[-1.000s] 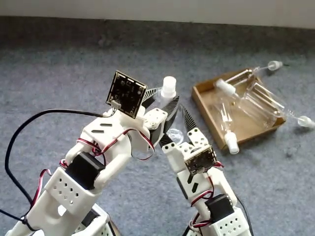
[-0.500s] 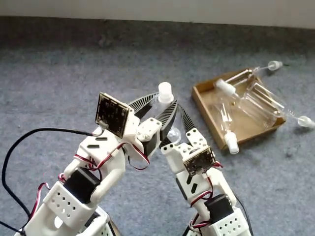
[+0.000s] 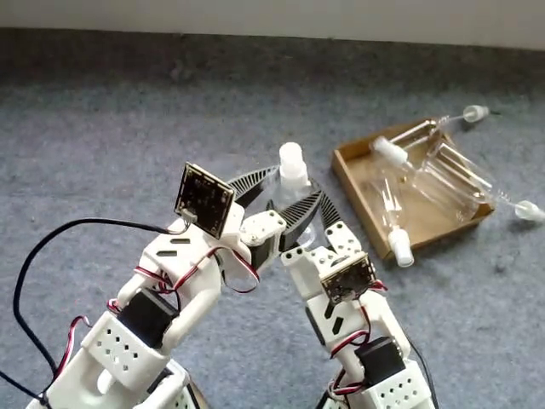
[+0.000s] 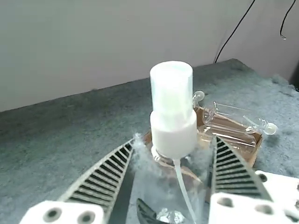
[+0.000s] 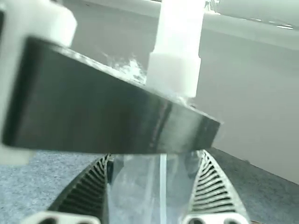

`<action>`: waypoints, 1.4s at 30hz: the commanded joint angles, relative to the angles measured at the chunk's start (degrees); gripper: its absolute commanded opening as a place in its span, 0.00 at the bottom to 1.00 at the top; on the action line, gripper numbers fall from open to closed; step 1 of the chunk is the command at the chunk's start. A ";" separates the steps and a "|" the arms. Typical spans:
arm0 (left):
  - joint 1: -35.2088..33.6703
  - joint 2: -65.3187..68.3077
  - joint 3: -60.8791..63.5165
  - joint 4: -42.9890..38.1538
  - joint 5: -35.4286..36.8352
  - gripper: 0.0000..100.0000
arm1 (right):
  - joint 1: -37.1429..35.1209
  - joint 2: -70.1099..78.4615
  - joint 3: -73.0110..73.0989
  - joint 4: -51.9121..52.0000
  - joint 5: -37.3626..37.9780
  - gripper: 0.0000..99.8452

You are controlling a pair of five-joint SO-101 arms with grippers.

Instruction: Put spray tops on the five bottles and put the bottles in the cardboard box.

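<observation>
The bottle (image 4: 156, 184) stands upright near the middle of the table (image 3: 128, 111), held off the grey surface by the right arm. It is clear, and its white top (image 4: 172, 107) is seated on the neck, with the thin dip tube running down inside. The left gripper (image 4: 175, 141) has its ribbed black jaws opening around the bottle's shoulders just under the top, one on each side, letting go of the glass. The right gripper (image 5: 154, 163) is closed on the same bottle lower down, its jaws tight on the body. In the right wrist view one left finger (image 5: 117, 116) crosses in front of the bottle, just above the right jaws. From above, the two grippers meet at the bottle from the near edge, the left arm coming in from the left. The box (image 3: 353, 183) lies well apart towards the right edge, its open side up. The other bottles (image 3: 447, 175) lie on their sides in it, and four white tops show on them, three poking out past the box's walls.
</observation>
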 commanded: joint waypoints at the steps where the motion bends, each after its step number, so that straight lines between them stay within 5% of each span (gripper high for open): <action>1: -3.38 -0.92 -3.30 1.23 -0.18 0.21 | -0.48 -0.75 9.89 0.13 -0.09 0.06; 16: -4.26 -1.54 -23.16 31.30 0.09 0.21 | -0.13 -0.66 9.89 0.22 0.09 0.06; 20: -5.93 -9.19 -23.43 33.93 -0.26 0.12 | -0.13 -0.75 9.89 0.22 0.09 0.06; 24: -10.24 -20.18 -17.45 34.02 -0.26 0.00 | -0.13 -0.75 9.89 0.22 -0.18 0.06; 32: -9.98 -36.35 5.93 33.67 -0.18 0.03 | -0.13 -0.31 6.29 0.13 -0.18 0.06; 42: 4.79 -39.08 16.48 35.60 -7.30 0.03 | -0.04 -0.31 2.95 0.22 -0.26 0.06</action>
